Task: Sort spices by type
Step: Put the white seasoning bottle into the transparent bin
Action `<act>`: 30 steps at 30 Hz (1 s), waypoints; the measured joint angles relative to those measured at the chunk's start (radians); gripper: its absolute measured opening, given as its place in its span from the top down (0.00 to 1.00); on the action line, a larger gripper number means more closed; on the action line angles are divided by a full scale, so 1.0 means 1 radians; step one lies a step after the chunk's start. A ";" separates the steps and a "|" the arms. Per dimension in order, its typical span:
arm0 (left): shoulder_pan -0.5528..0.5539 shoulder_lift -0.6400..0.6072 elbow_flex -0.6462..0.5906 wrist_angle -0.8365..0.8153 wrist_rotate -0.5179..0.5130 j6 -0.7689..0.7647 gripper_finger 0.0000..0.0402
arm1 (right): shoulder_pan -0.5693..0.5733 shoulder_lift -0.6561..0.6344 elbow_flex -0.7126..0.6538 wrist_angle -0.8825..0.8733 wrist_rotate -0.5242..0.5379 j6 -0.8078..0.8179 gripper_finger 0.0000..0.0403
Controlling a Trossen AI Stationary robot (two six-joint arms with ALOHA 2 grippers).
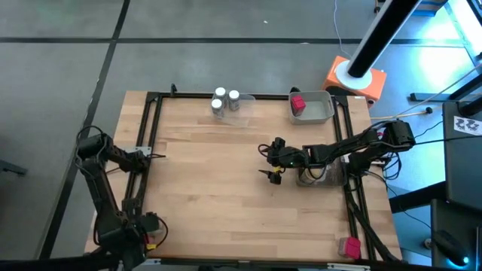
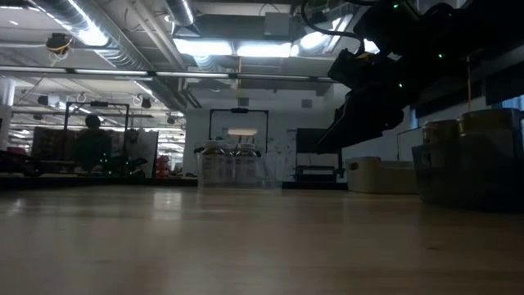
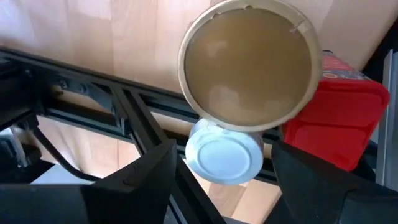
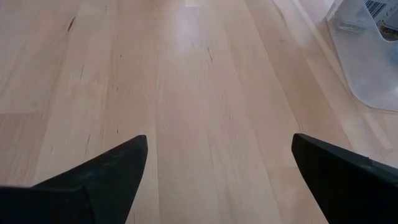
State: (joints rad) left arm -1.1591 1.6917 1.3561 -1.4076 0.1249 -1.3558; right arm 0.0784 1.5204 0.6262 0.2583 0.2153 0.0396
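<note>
In the left wrist view my left gripper [image 3: 224, 186] is open and points down over the black frame rail at the table's left edge. Below it stand a tan round jar [image 3: 249, 62], a white-lidded jar [image 3: 224, 155] and a red packet [image 3: 339, 118]. The white-lidded jar shows in the gap between the fingers, with a little room on each side. In the high view the arm [image 1: 143, 154] hides these spices. My right gripper [image 1: 271, 164] hangs open over bare wood at mid-table, with nothing between its fingers [image 4: 93, 180].
Three white-lidded jars [image 1: 224, 100] stand in a clear tray [image 1: 242, 105] at the far edge. A red packet [image 1: 298, 103] lies in a grey tray [image 1: 320, 113]. A tray [image 1: 324, 177] under the right arm holds tan jars [image 2: 467, 131]. Another red packet [image 1: 349, 246] lies at the near right corner.
</note>
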 joint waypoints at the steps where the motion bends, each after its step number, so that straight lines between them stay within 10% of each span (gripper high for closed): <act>1: 0.000 0.000 -0.003 0.002 0.000 0.002 0.39 | 0.000 0.000 0.000 0.000 0.000 0.000 0.01; 30: -0.029 -0.002 -0.142 0.093 0.044 -0.005 0.52 | 0.000 0.000 0.000 0.001 0.000 0.000 0.01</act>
State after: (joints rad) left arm -1.1879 1.6902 1.2144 -1.3147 0.1688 -1.3609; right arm 0.0784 1.5204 0.6262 0.2596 0.2153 0.0395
